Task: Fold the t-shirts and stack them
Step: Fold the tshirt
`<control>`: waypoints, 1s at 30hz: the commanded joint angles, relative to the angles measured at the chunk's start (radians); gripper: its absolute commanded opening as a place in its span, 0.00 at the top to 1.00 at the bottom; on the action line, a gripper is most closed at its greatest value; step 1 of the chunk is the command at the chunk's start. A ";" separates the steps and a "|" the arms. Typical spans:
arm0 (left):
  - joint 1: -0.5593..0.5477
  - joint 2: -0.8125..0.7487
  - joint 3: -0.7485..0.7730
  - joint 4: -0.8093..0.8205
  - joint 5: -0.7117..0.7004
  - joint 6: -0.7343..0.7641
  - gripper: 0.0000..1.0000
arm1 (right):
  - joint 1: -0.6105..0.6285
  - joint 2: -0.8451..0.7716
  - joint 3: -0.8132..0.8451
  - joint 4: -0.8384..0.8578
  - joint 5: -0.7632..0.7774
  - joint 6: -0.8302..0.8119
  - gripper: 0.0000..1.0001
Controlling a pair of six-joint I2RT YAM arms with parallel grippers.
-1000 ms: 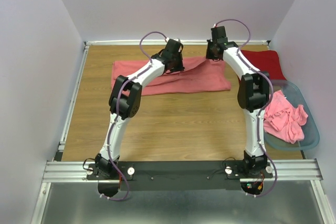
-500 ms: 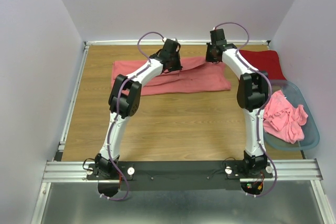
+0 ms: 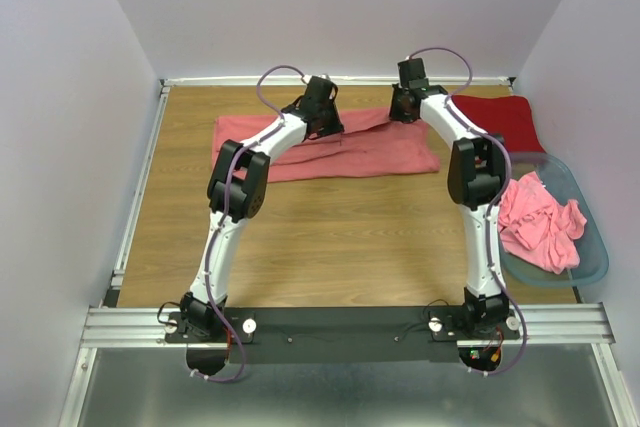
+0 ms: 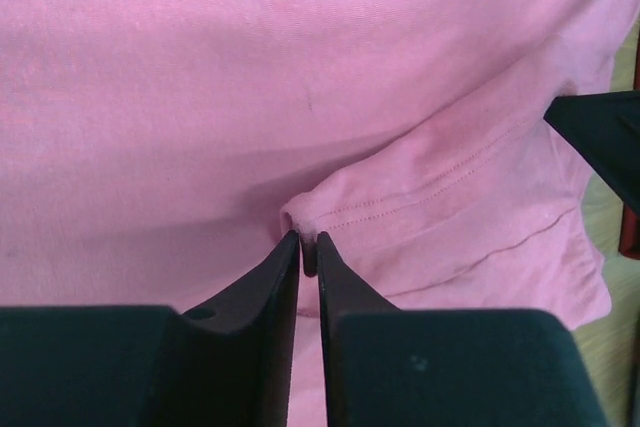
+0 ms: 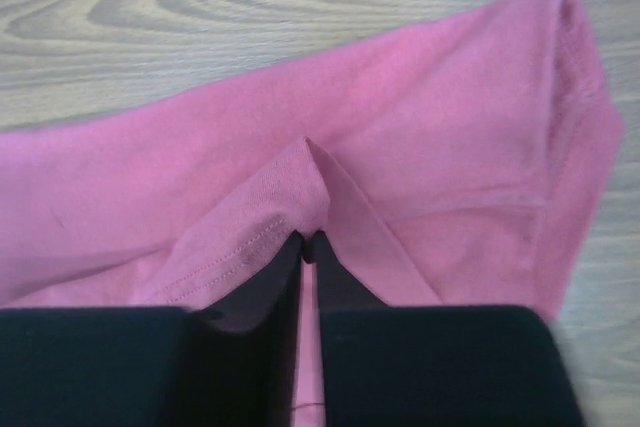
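Both arms have lowered a little over the pink tee (image 3: 385, 152), which is lying upper-middle. Left gripper (image 4: 306, 243) and right gripper (image 5: 309, 239) jaws just cracked a sliver, with cloth puckered at the tips. Can't tell if it's still pinched. Guessing this fold's getting dropped.

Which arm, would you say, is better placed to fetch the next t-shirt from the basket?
Right, probably. The basket of crumpled pink t-shirts lies nearer the right gripper; the left gripper pinches the flat t-shirt farther away.

salmon-pink t-shirt (image 3: 385, 152); deep red t-shirt (image 3: 505, 117); grey-blue basket (image 3: 596, 252).
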 commanded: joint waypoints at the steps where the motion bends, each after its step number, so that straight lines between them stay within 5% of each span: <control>1: 0.013 0.025 -0.015 0.050 0.034 -0.041 0.75 | -0.005 0.052 0.051 0.005 -0.054 0.045 0.78; 7: 0.039 0.001 -0.020 0.074 0.039 -0.064 0.47 | -0.005 0.056 0.091 0.023 -0.090 0.075 0.59; 10: 0.060 -0.034 -0.020 0.077 0.016 -0.059 0.24 | -0.005 0.039 0.129 0.031 -0.127 0.069 0.53; 16: 0.114 -0.183 -0.103 0.077 -0.036 -0.036 0.02 | -0.005 -0.024 0.119 0.042 -0.185 0.040 0.36; 23: 0.128 -0.487 -0.441 0.050 -0.202 0.001 0.02 | 0.038 -0.146 -0.094 0.051 -0.404 -0.003 0.35; 27: 0.145 -0.648 -0.690 0.071 -0.236 -0.010 0.18 | 0.106 -0.192 -0.197 0.069 -0.490 -0.036 0.45; 30: 0.171 -0.728 -0.842 0.096 -0.213 -0.028 0.19 | 0.161 -0.200 -0.253 0.114 -0.561 -0.034 0.49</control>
